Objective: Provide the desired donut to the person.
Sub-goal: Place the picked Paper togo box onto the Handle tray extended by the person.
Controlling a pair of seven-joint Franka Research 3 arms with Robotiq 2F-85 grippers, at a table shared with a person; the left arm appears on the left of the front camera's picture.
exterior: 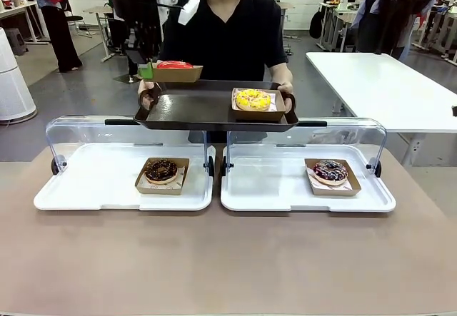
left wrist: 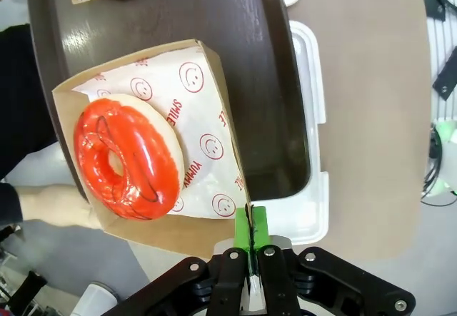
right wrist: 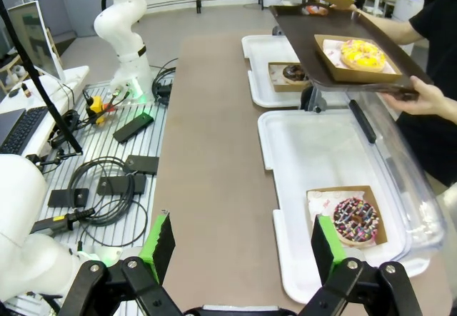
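The left gripper [left wrist: 250, 241] is clamped on the corner edge of a cardboard box [left wrist: 207, 138] holding the red donut [left wrist: 127, 158], lifted over the far left part of the dark tray [exterior: 207, 109]. The person [exterior: 228, 38] holds that tray by both ends above the far side of the table [exterior: 228, 259]. A yellow donut [exterior: 253, 99] sits in its box on the tray's right half; the tray's left half is bare. The right gripper [right wrist: 243, 248] hangs wide apart over the near right table edge, holding nothing. Two white trays [exterior: 107, 180] lie below, each with one dark donut.
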